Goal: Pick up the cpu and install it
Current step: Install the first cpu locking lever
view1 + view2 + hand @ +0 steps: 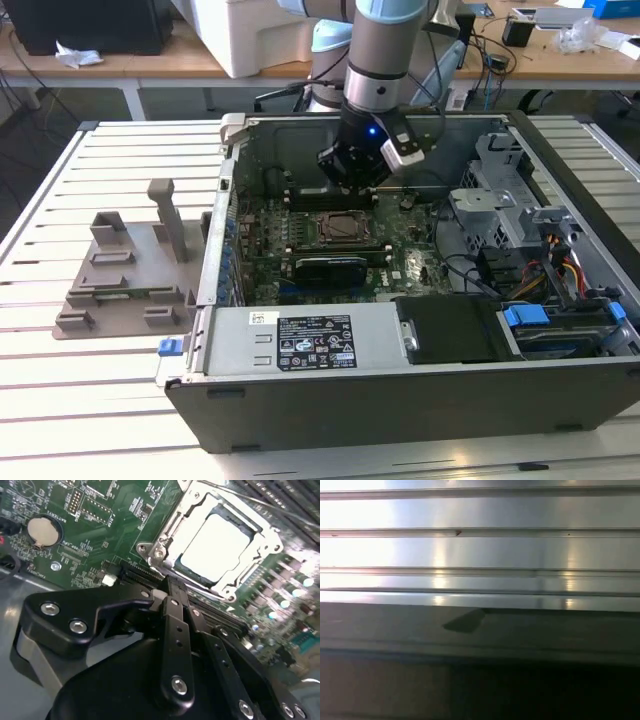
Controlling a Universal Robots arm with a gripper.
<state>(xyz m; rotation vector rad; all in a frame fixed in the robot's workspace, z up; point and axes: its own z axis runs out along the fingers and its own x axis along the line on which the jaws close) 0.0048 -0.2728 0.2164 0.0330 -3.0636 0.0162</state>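
Observation:
The cpu (215, 542), a pale silvery square, lies flat inside the metal-framed socket (170, 535) on the green motherboard (100, 525) in the second wrist view. The socket's frame stands open around it. My gripper (170, 582) hangs just above the board beside the socket, fingers together with nothing between them and apart from the cpu. In the exterior view my gripper (352, 183) hovers inside the open computer case (400, 390), just behind the socket (338, 227).
A grey plastic tray (130, 275) with upright posts sits on the slatted metal table (60, 400) at the exterior view's left. Drive cages and cables (540, 260) crowd the case's right side. A coin cell (44, 531) sits on the board. The first wrist view faces table slats (480, 550).

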